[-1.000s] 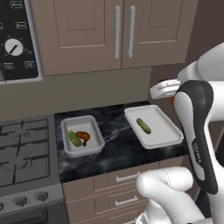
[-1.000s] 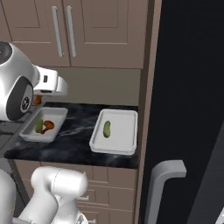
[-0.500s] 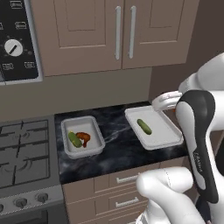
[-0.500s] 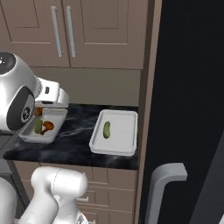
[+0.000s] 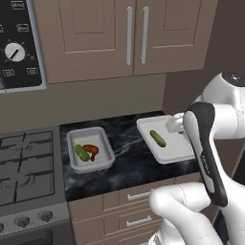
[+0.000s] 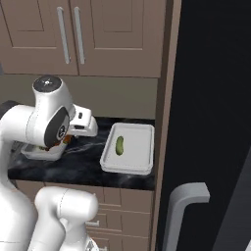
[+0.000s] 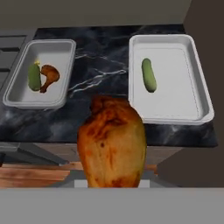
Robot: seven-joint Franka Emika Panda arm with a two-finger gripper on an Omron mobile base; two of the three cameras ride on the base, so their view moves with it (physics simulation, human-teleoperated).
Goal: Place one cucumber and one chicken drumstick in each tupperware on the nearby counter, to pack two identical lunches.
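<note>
1. Left base view: the arm blocks the claw itself, so I can't make out the fingers here. Past the wrist, the right tupperware (image 5: 167, 143) sits on the black marbled counter (image 5: 127, 160) with one cucumber (image 5: 157, 138) lying in it. Well off to the left of the arm, the left tupperware (image 5: 89, 149) has a cucumber (image 5: 81, 152) and a chicken drumstick (image 5: 91, 151) touching side by side. The stove (image 5: 26, 170) is further left again, with the wooden cabinets (image 5: 119, 36) above.

2. Right base view: again the big white joint hides the fingers. The right tupperware (image 6: 129, 148) with its cucumber (image 6: 119, 145) sits just right of the hand. The left tupperware (image 6: 44, 152) is mostly tucked behind the arm. The dark fridge door (image 6: 211, 122) stands at far right.

3. Hand view: the claw (image 7: 113, 183) is nearly closed, clamped on a big browned drumstick (image 7: 112, 142) that covers its tips. Beyond it and to the right, the right tupperware (image 7: 168, 81) holds one cucumber (image 7: 149, 75). Beyond and left, the left tupperware (image 7: 39, 72) holds a cucumber (image 7: 34, 77) and a drumstick (image 7: 49, 76). The held drumstick hangs in front of the counter's (image 7: 100, 65) front edge, between the two containers, over neither.
</note>
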